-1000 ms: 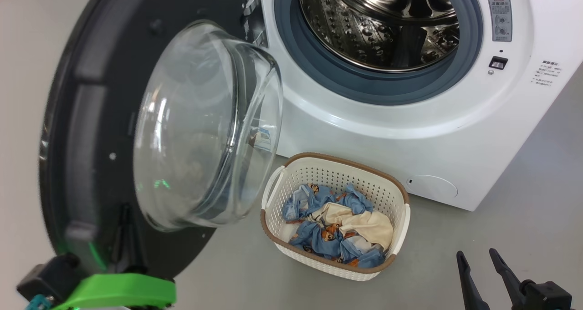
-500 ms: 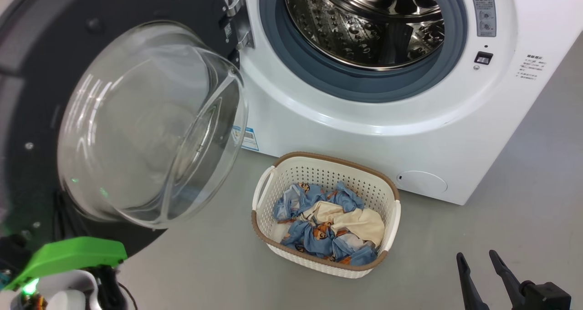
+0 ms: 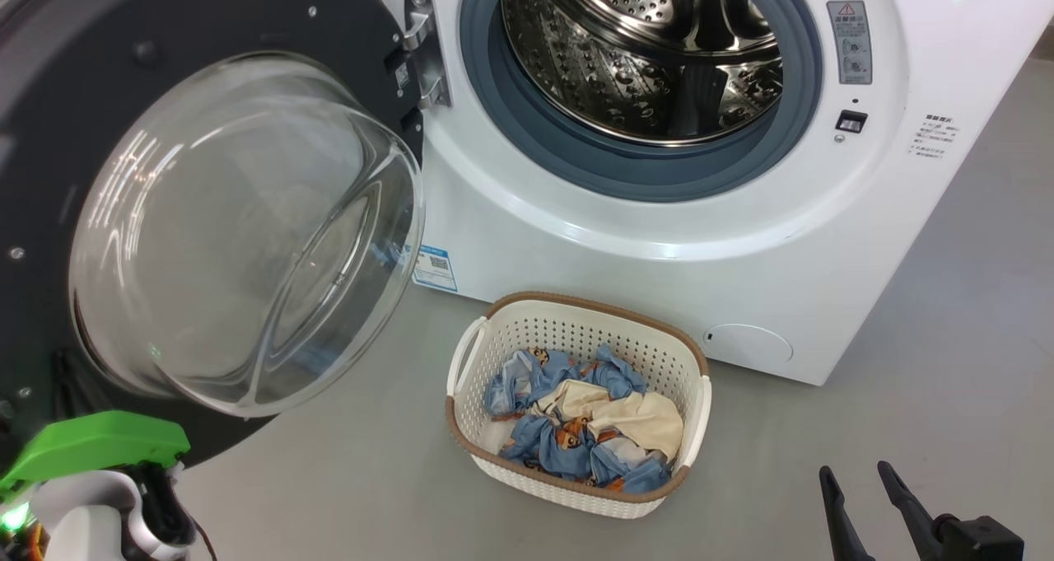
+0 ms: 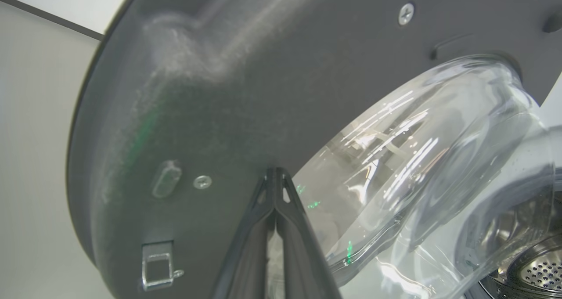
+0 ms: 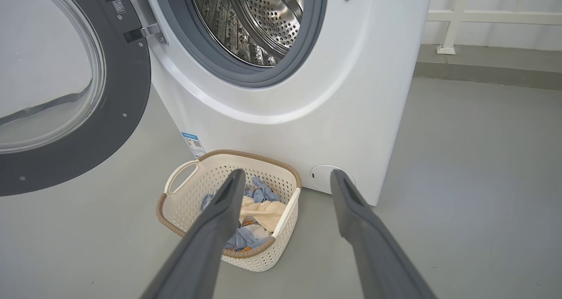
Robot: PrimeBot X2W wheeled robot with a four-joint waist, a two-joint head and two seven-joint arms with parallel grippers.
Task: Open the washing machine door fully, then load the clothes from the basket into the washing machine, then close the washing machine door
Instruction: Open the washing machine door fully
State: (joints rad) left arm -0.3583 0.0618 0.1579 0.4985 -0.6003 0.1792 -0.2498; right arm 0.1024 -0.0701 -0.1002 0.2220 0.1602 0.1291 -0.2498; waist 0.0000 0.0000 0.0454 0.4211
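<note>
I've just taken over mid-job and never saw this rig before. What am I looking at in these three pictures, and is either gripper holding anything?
This is a wheeled robot with two arms, each ending in a two-finger gripper. The head view looks down from its head: a washing machine with its door open at the left, and a basket of clothes on the floor before it. The drum looks empty. The left wrist view looks along the left gripper: shut, holding nothing, tips close to the door's inner face. The right wrist view looks along the right gripper: open, holding nothing, pointing towards the basket.
</note>
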